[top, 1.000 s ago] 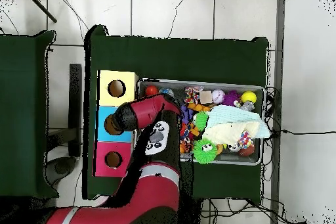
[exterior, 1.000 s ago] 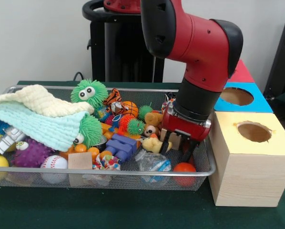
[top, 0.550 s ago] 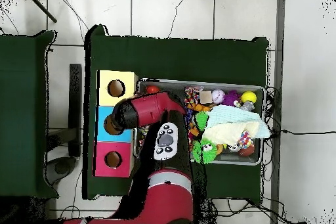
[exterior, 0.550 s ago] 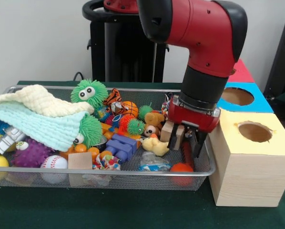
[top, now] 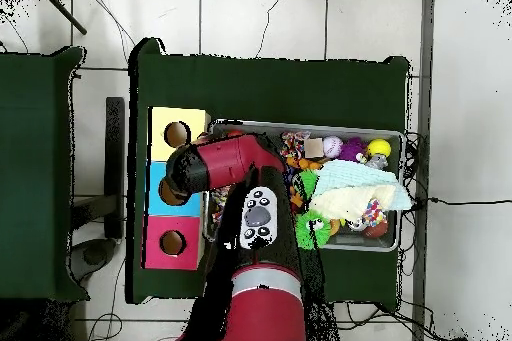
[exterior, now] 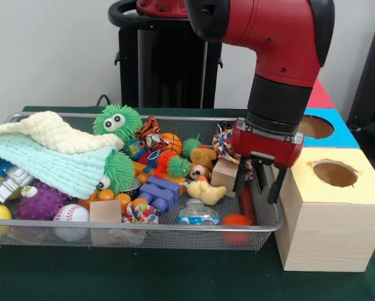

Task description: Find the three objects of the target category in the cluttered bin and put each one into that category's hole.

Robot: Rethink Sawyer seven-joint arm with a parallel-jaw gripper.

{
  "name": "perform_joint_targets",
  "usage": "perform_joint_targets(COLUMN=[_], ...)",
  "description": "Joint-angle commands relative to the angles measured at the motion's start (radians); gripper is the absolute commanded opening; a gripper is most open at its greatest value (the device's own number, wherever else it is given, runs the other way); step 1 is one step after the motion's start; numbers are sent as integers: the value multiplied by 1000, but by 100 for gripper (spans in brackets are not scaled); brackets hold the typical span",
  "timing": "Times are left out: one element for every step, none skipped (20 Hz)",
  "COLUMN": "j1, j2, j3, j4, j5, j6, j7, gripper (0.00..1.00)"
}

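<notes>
so, operator, your gripper [exterior: 258, 185] hung over the wire bin [exterior: 143, 231], at the end beside the yellow-topped box [exterior: 328, 207]. its fingers [exterior: 276, 184] were spread apart with nothing between them, their tips above the bin's rim and just beside the box wall. you could not tell from the frames which category was the target, so i list what lay in the bin by the gripper.

right below the gripper sat an orange-red ball [exterior: 237, 221] against the bin's near edge, and beside it a clear plastic bottle [exterior: 198, 214]. a wooden block [exterior: 225, 175] stood just left of the gripper's fingers, touching a knotted rope toy [exterior: 224, 143]. a yellow duck [exterior: 204, 190] lay next to the block, with a blue brick piece [exterior: 158, 191] beyond it, away from the gripper. farther from the gripper were a small basketball [exterior: 170, 143], a green fuzzy creature with big eyes [exterior: 116, 121] and a pale green cloth [exterior: 46, 162] under a cream cloth [exterior: 52, 133]. a baseball [exterior: 71, 214] and a purple spiky ball [exterior: 42, 200] rested at the bin's near edge, well apart from the gripper.

beside the yellow-topped box, a blue-topped box [exterior: 319, 128] showed its own hole. from above, the arm [top: 222, 161] covered the bin's end next to the yellow box [top: 178, 134], with the blue [top: 158, 173] and red [top: 172, 242] boxes in a row after it.
</notes>
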Motion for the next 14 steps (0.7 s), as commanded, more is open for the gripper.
perform_joint_targets(j1=[-42,-47,-63,-80,-93,-104,-104,-97,-91,-87,-101,-114,-125,-134], j2=[3,1,-2,-5,-8,-12,-14,-18,-22,-32,-44,-56,-61,-70], j3=[121,127,149,171,190,201,199,185,170,154,158,162,165,165], j4=[46,51,60,69,77,85,85,82,79,80,91,101,107,115], j5=[1,2,4,6,8,8,6,-1,-7,-18,-23,-29,-34,-36], j6=[-1,-5,-15,-25,-27,-18,-12,-1,10,28,35,41,44,49], j7=[-22,-22,-31,-40,-49,-59,-58,-52,-47,-50,-66,-83,-94,-99], gripper=[100,100,100,100,100,100,100,100,100,100,100,100,100,100])
